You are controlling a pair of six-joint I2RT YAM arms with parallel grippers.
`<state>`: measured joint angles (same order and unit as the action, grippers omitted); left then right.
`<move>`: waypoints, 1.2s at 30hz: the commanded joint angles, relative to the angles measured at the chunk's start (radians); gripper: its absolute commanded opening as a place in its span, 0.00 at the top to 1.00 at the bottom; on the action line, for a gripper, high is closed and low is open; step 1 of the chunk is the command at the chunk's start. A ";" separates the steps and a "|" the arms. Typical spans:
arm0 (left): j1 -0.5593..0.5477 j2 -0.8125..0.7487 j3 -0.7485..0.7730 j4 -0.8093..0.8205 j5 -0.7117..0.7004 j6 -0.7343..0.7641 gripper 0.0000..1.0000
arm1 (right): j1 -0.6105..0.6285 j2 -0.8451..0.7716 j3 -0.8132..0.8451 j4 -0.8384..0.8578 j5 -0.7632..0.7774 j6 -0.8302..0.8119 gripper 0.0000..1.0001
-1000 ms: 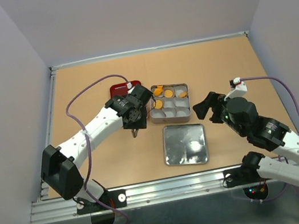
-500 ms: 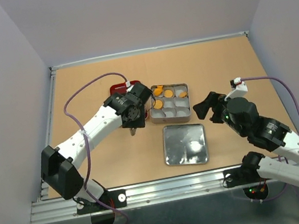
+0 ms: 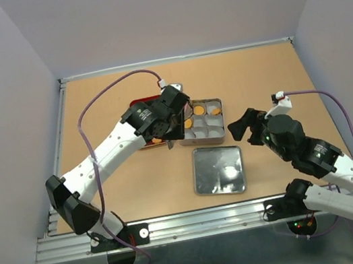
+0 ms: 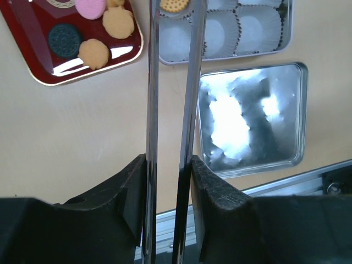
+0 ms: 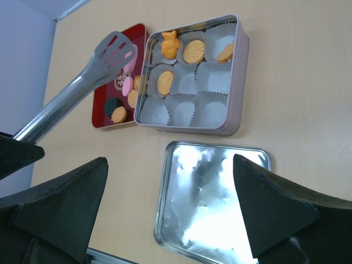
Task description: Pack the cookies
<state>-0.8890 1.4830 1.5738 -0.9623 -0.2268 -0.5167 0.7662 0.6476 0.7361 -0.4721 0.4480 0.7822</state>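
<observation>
The left gripper (image 4: 168,165) is pressed onto metal tongs (image 4: 190,82), whose slotted tip is held over the edge of the red tray (image 4: 33,60) beside the square tin (image 5: 239,66). The right gripper (image 3: 243,127) is spread wide, with nothing held. Four orange cookies (image 5: 192,50) are seated in the tin's paper cups, the rest are found on the tray, and the lid (image 5: 214,198) is laid flat beside the tin.

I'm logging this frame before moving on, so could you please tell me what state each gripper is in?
Left gripper: closed on the tongs.
Right gripper: open, holding nothing.
</observation>
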 commanded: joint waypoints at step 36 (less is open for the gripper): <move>-0.084 0.189 -0.034 0.128 -0.040 -0.011 0.47 | -0.002 -0.042 -0.023 0.006 0.011 -0.008 0.00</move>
<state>-0.9688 1.6932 1.5467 -0.8513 -0.2272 -0.5209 0.7662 0.6212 0.7357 -0.4721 0.4480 0.7784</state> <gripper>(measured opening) 0.508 0.994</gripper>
